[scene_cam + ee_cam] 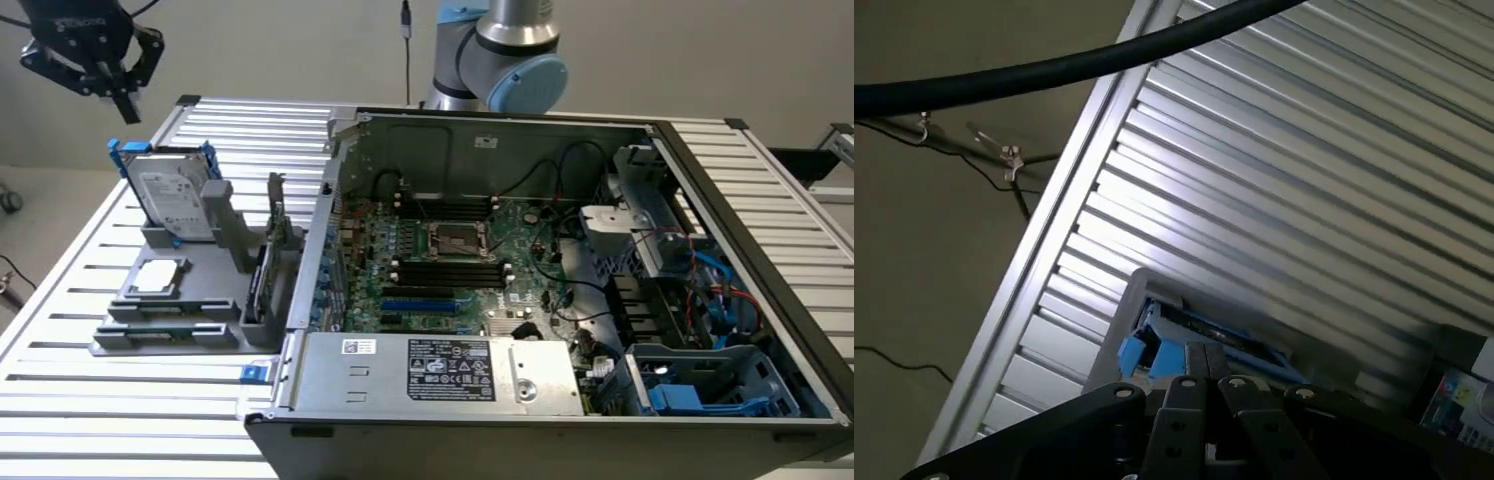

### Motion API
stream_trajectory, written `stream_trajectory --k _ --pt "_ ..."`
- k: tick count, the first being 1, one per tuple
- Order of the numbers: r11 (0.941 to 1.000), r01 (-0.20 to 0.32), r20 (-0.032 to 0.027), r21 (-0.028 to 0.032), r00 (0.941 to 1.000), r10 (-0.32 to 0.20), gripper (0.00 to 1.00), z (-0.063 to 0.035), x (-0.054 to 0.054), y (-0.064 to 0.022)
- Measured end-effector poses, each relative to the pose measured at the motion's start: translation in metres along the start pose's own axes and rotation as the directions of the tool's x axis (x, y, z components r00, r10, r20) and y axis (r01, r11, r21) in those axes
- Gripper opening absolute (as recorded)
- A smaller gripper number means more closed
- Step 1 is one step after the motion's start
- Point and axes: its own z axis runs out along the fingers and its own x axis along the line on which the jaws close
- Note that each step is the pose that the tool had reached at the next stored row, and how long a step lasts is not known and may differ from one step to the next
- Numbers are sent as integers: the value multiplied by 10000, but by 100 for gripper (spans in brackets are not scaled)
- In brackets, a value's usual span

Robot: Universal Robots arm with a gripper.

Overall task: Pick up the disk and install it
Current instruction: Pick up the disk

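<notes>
Disk (174,195) stands upright in the grey rack (134,312) on the tabletop (80,400), at nine o'clock of the open case (534,450). Rack also holds a chip (158,277). Jaws clenched, empty, at eleven o'clock above disk.

The claw (123,100) loses its upper body past the exterior view's top edge. The disk (178,195) has its lower end hidden inside the grey stand (230,230), label print too small to read.

One disk (174,195), upright in grey holder (127,305) on slatted desk (80,400), beside open computer case (534,260). Jaws closed, raised well above disk.
</notes>
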Motion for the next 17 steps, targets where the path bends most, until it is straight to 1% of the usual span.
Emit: stream_trajectory --k 2,5,9,11,13,15,17 --pt "9993 370 -21 -5 9993 -370 11 0 0 0" --pt "9959 903 -50 -12 9959 -903 11 1 0 0" --pt "9866 1629 -89 -26 9866 -1630 11 3 0 0" --pt "9803 1977 -107 -34 9802 -1978 11 4 0 0" --pt "9721 2345 -127 -43 9720 -2346 11 4 0 0" --pt "9630 2693 -145 -51 9629 -2694 11 5 0 -1" --pt "9527 3038 -163 -61 9526 -3038 11 6 0 -1"
